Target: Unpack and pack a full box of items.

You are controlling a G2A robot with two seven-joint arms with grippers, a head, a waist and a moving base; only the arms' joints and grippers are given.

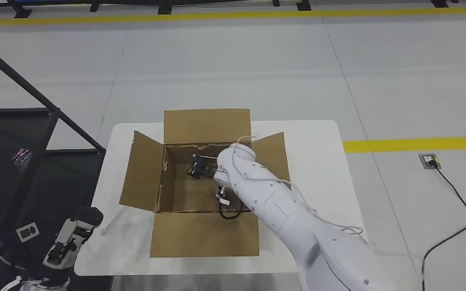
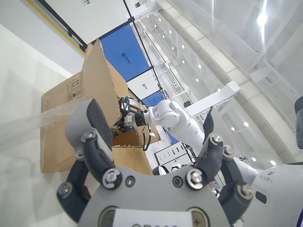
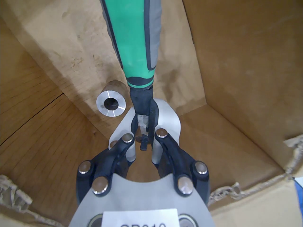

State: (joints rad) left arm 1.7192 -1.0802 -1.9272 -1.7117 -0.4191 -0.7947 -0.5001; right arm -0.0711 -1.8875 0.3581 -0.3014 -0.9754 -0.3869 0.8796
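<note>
An open cardboard box (image 1: 206,126) stands on the white table (image 1: 313,149). My right arm (image 1: 251,185) goes down into it. Inside, my right gripper (image 3: 144,125) is shut on the black neck of a tool with a green and grey handle (image 3: 132,24), which sticks out away from the fingers, above the box floor. A short metal cylinder (image 3: 110,102) with a hole through it lies on the floor just beside the fingers. My left gripper (image 2: 153,124) is open with nothing in it, low beside the box (image 2: 61,109), off the table's front left corner.
The four box flaps are folded outward; the near flap (image 1: 205,234) covers the table's front middle. Box walls (image 3: 236,48) close in tightly around the right gripper. Bare table shows to the right of the box. A black frame (image 1: 29,94) stands left of the table.
</note>
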